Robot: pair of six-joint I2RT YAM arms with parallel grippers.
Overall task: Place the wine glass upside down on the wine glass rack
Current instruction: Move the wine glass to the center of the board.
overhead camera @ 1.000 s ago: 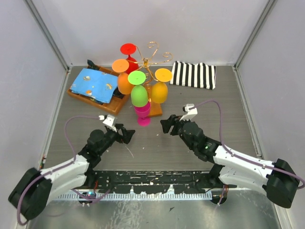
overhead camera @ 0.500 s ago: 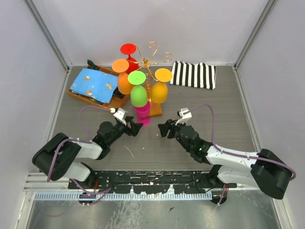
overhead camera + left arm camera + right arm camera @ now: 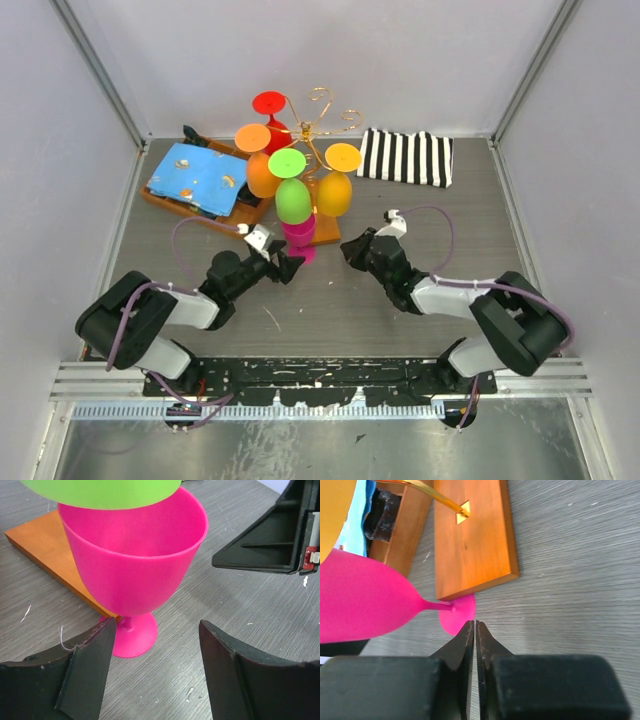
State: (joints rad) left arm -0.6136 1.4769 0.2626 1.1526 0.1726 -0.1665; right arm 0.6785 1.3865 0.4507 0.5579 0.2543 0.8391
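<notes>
Top external view: the wine glass rack (image 3: 322, 118), gold wire on an orange-brown wooden base (image 3: 326, 232), stands mid-table with green (image 3: 292, 200), orange (image 3: 262, 173), yellow (image 3: 334, 194) and red (image 3: 272, 120) glasses hanging upside down on its arms. A pink wine glass (image 3: 298, 236) stands upright on the grey table (image 3: 470, 215), its foot against the near corner of the base and its bowl right under the green one. The left gripper (image 3: 288, 265) lies low just beside that foot; in the left wrist view its fingers (image 3: 90, 655) are spread wide on either side of the stem, not touching it. The right gripper (image 3: 350, 250) points at the foot from the other side; in the right wrist view its fingertips (image 3: 475, 626) are pressed together with nothing between them. Behind sit a wooden tray (image 3: 160, 198) with blue cloth and a striped cloth (image 3: 405, 157).
</notes>
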